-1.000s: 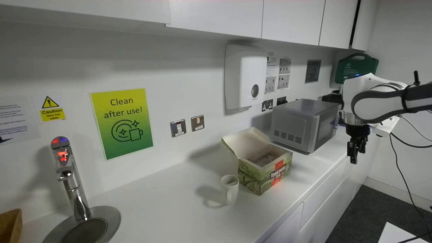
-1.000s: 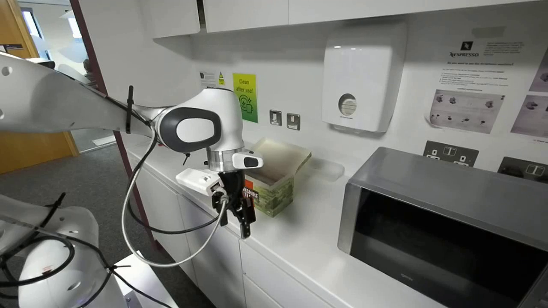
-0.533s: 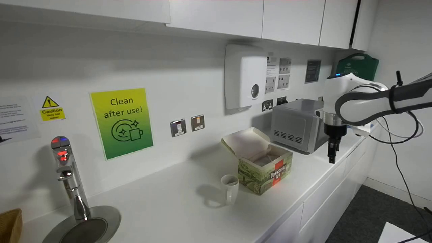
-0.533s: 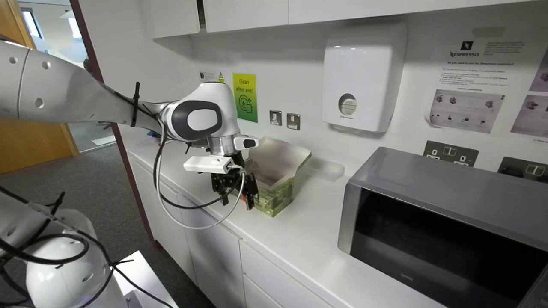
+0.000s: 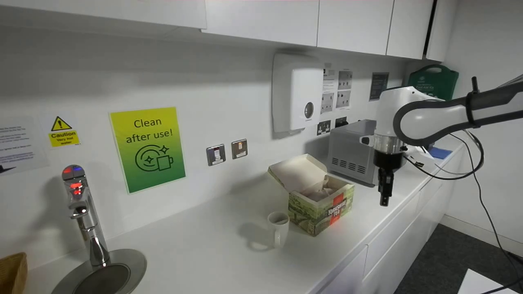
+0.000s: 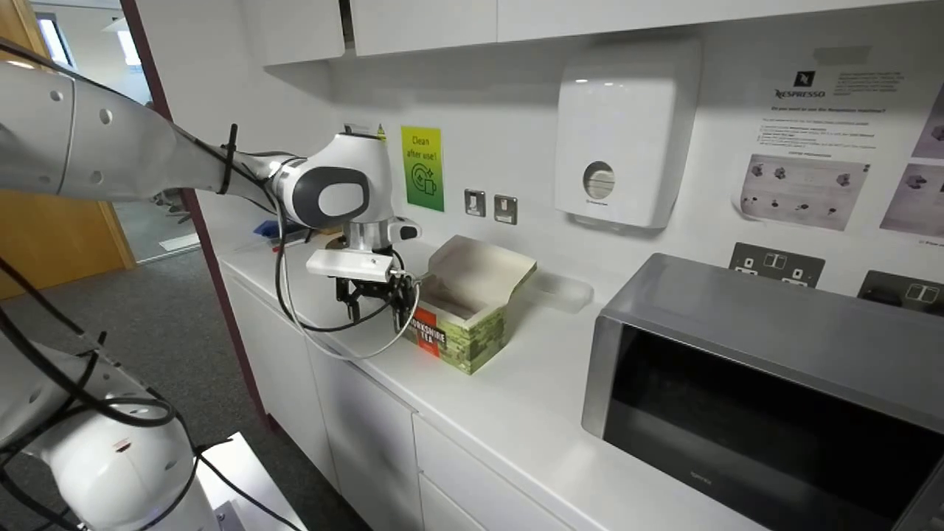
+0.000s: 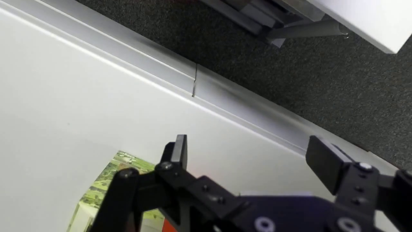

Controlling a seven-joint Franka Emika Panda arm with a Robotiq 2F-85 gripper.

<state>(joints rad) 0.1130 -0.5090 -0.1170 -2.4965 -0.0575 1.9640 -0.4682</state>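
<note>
Gripper, spread and empty, is hovering near the tea box, whose probably light, crushable card is inviting gentle rim pinching.

Tool, jaws apart, near the Yorkshire Tea box

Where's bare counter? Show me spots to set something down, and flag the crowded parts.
Bare: the counter between tap and mug; also the strip between tea box and microwave, toward the front. Crowded: mug close beside the tea box, a see-through tray near the wall, the open gripper hanging near the tea box.
</note>
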